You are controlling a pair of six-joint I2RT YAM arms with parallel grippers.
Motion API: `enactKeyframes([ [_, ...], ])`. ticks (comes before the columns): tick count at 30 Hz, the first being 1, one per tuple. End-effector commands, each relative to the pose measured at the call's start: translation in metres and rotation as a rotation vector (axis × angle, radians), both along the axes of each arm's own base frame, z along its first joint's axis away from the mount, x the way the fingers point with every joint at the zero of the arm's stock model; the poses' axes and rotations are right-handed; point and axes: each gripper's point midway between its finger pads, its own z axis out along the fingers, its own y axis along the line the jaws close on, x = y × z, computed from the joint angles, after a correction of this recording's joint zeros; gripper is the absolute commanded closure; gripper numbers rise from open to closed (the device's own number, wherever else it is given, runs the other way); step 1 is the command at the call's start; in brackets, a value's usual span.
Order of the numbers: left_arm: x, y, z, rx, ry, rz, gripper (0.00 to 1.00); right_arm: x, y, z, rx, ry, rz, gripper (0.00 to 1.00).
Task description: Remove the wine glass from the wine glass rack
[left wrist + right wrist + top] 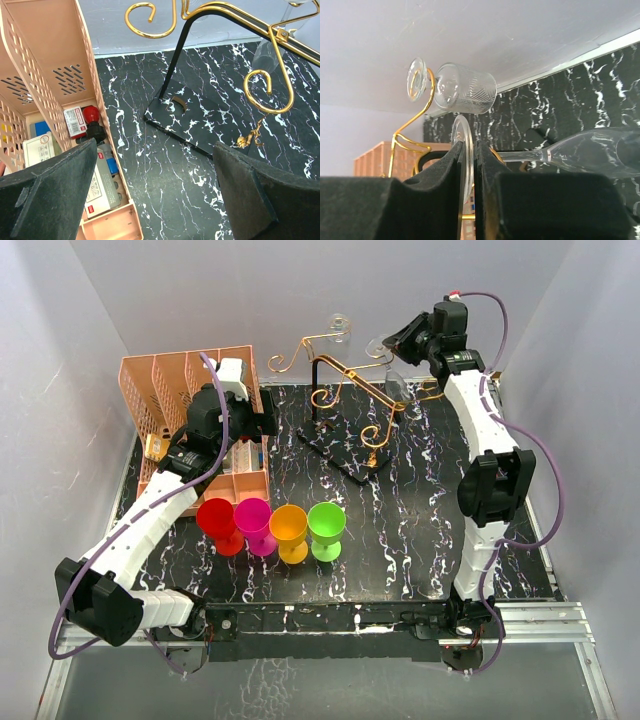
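The wine glass rack (345, 380) stands at the back middle of the table, with gold scroll arms, a black post and a flat black base (200, 120). My right gripper (393, 340) is up at the rack's right arm. In the right wrist view it (470, 150) is shut on the round foot of a clear wine glass (600, 152), whose stem and bowl lie sideways to the right. That glass shows in the top view (396, 386) too. A second, patterned glass (465, 90) hangs from a gold arm farther back (340, 325). My left gripper (258, 420) (155, 150) is open and empty, high over the table.
A peach slotted organiser (160, 390) with small boxes in its tray (100, 185) stands at the left, right next to my left gripper. Red (217, 520), magenta (253, 520), orange (289, 528) and green (326, 525) goblets stand in a row near the front.
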Motion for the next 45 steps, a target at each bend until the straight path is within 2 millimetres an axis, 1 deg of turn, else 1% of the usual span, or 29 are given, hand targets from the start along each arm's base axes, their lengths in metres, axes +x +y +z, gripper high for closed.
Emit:
enactKeyframes([
  [1,-0.001,0.002,0.009,-0.007,-0.024,0.013,0.03,-0.003,-0.004,0.055,0.173,-0.119,-0.009,0.92],
  [7,0.0,0.004,0.01,-0.006,-0.024,0.019,0.03,-0.009,-0.008,0.053,0.294,-0.104,0.036,0.92],
  [11,0.0,0.003,0.008,-0.007,-0.019,0.019,0.03,-0.017,-0.012,0.058,0.37,-0.12,0.056,0.92],
  [15,0.0,0.003,0.008,-0.007,-0.019,0.019,0.03,-0.02,-0.018,0.062,0.404,-0.12,0.055,0.92],
  [18,0.001,0.003,0.008,-0.006,-0.017,0.019,0.03,-0.023,-0.018,0.066,0.405,-0.125,0.057,0.92],
  [28,0.002,0.003,0.006,-0.009,-0.008,0.017,0.03,-0.043,-0.006,0.062,0.384,-0.108,0.158,0.92],
  [34,0.002,0.002,0.005,-0.015,-0.003,0.015,0.03,-0.051,-0.009,0.062,0.35,-0.118,0.142,0.92],
  [37,0.003,0.001,0.004,-0.017,0.002,0.012,0.03,-0.053,0.0,0.063,0.348,-0.121,0.159,0.92],
  [40,0.003,0.0,0.003,-0.017,0.004,0.01,0.03,-0.052,0.009,0.062,0.347,-0.115,0.181,0.92],
  [45,0.003,0.0,0.002,-0.014,0.005,0.012,0.03,-0.048,0.022,0.07,0.361,-0.127,0.188,0.92],
])
